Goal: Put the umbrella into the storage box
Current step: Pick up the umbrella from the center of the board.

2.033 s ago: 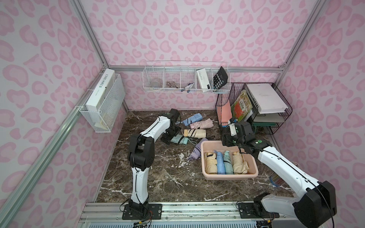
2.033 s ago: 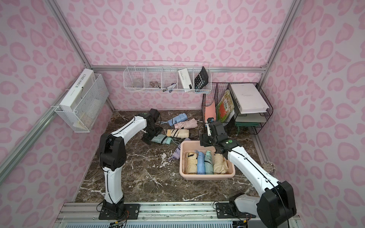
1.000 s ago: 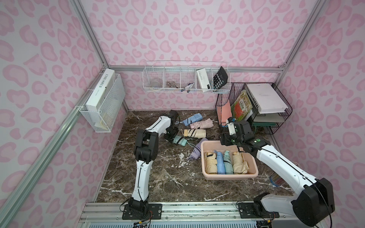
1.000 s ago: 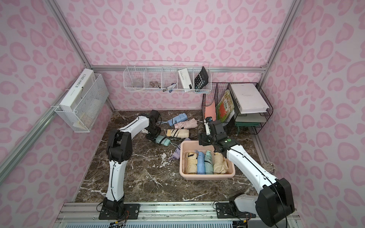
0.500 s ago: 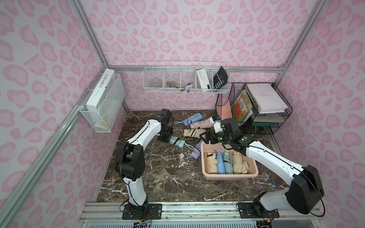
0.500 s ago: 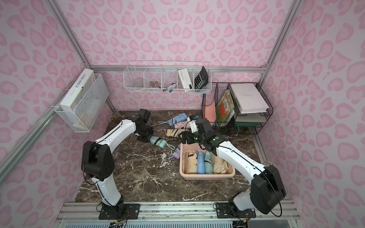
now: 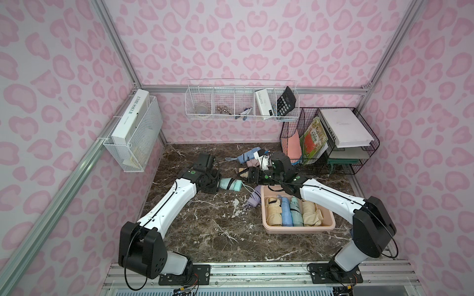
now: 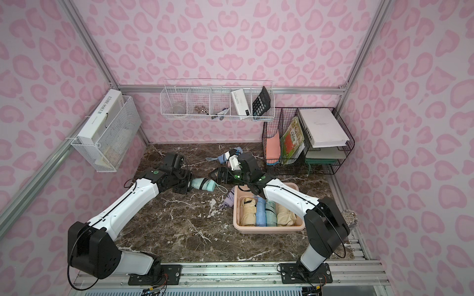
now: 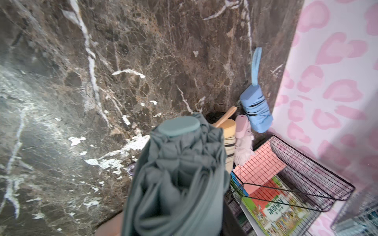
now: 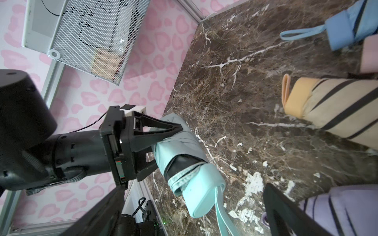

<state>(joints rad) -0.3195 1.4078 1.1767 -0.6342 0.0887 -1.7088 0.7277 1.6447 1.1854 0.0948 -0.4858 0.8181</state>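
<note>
In both top views the left gripper (image 7: 218, 185) is clamped on one end of the mint umbrella (image 7: 230, 184). It holds the umbrella level between the two arms, near the storage box (image 7: 300, 230) but not over it. The right gripper (image 7: 252, 176) faces the free end with its jaws spread wide and nothing in them. This looks like a handover, and the plain risk is timing: if the left lets go before the right has closed, the umbrella would drop to the marble tabletop (image 7: 205, 225). The box holds four umbrellas side by side across its whole floor, so a fifth would have to lie on top and might roll over the rim. A lilac umbrella (image 8: 229, 201) rests against an outer corner of the box, where the right arm could knock it. The left wrist view shows the mint bundle end-on. Beyond it lie three loose ones, a blue umbrella (image 9: 255, 110), a pink umbrella (image 9: 242, 132) and a striped cream umbrella (image 9: 228, 130), beside the black wire rack (image 9: 306, 173). The right wrist view shows the right fingers (image 10: 286, 210) open towards the handle end, whose wrist strap (image 10: 222, 212) dangles and could snag one. The count is nine umbrellas, one box and two grippers.
</note>
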